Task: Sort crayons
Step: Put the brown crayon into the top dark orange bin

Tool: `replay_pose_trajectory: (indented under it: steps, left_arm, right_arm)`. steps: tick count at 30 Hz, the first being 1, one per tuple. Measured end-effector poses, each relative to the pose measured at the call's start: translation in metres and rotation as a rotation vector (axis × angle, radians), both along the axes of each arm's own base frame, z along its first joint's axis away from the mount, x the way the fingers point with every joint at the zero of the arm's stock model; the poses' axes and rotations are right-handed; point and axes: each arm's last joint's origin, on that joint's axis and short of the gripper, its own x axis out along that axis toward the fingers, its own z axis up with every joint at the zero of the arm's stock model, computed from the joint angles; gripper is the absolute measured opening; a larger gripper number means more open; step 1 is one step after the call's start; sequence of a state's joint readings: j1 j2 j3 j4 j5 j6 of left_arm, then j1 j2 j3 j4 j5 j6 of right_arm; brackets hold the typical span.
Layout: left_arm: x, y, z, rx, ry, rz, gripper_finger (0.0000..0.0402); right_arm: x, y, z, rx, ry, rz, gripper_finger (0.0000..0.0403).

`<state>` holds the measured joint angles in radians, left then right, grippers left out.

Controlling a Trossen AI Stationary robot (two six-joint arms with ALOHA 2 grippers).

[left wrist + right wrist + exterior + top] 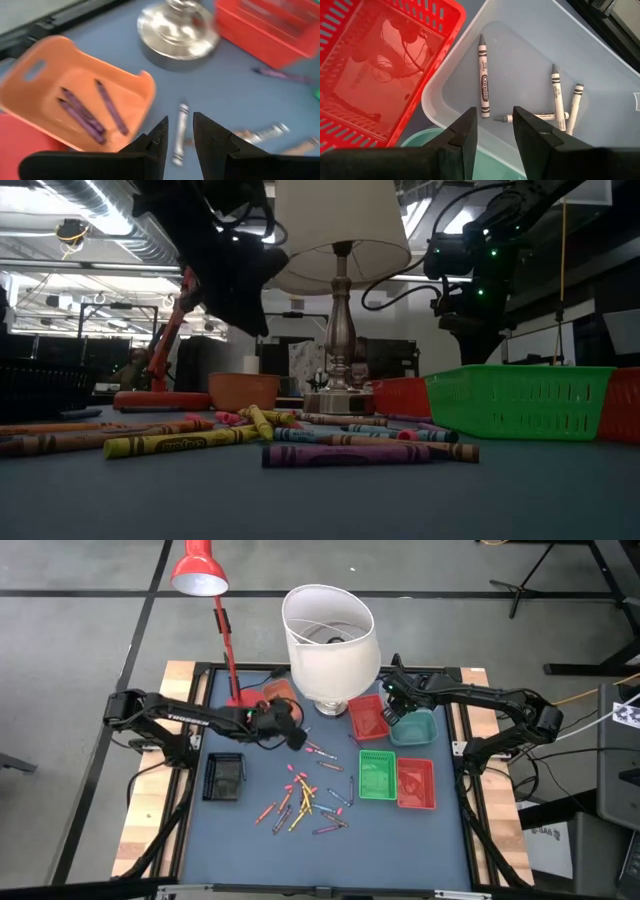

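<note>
Left wrist view: left gripper released, empty, above grey crayon, beside orange tray holding three purple crayons. Right gripper parted, empty, over clear tray.

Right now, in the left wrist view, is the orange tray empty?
No, the orange tray is not empty: three purple crayons lie inside it on its floor.

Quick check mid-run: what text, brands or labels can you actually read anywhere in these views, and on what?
"Crayola": wrapper of the grey crayon in the clear tray.
"TROSSEN": left arm, small, barely legible.
Wrappers of the yellow crayon and purple crayon: print too blurred to read.
</note>
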<state>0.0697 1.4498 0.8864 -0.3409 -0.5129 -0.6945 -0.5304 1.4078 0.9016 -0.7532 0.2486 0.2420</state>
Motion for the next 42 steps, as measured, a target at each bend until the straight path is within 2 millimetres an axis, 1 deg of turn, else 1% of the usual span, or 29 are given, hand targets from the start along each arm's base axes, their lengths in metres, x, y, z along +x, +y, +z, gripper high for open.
replay_pose_trajectory:
  steps: [5, 10, 15, 19, 21, 25, 29, 36, 42]
  left_arm:
    - [0.002, -0.016, 0.000, -0.028, 0.002, -0.080, 0.0074]
    - [0.003, -0.031, -0.001, -0.017, 0.041, -0.225, 0.0074]
    - [0.007, -0.044, 0.002, -0.013, 0.011, -0.345, 0.0074]
    - [0.017, -0.053, 0.001, 0.043, -0.027, -0.422, 0.0074]
    - [0.027, -0.056, -0.003, 0.068, -0.072, -0.450, 0.0074]
    - [0.046, -0.059, -0.017, 0.107, -0.130, -0.543, 0.0074]
    - [0.058, -0.062, -0.034, 0.114, -0.134, -0.628, 0.0074]
    - [0.064, -0.059, -0.069, 0.104, -0.014, -0.668, 0.0074]
    - [0.068, -0.050, -0.101, 0.073, 0.074, -0.654, 0.0074]
  right_arm:
    - [0.000, 0.000, 0.000, 0.001, 0.000, 0.000, 0.0124]
    - [0.000, 0.000, 0.000, 0.001, -0.001, 0.001, 0.0124]
    - [0.000, 0.000, 0.000, 0.000, 0.002, 0.008, 0.0124]
    - [0.000, 0.000, 0.000, -0.002, 0.003, 0.011, 0.0124]
    - [0.000, 0.000, 0.000, -0.003, 0.003, 0.010, 0.0124]
    - [0.000, 0.000, 0.000, -0.004, 0.002, 0.011, 0.0124]
    - [0.000, 0.000, 0.000, -0.005, 0.002, 0.010, 0.0124]
    - [0.000, 0.000, 0.000, -0.005, 0.001, 0.011, 0.0124]
    - [0.000, 0.000, 0.000, -0.005, 0.001, 0.010, 0.0124]
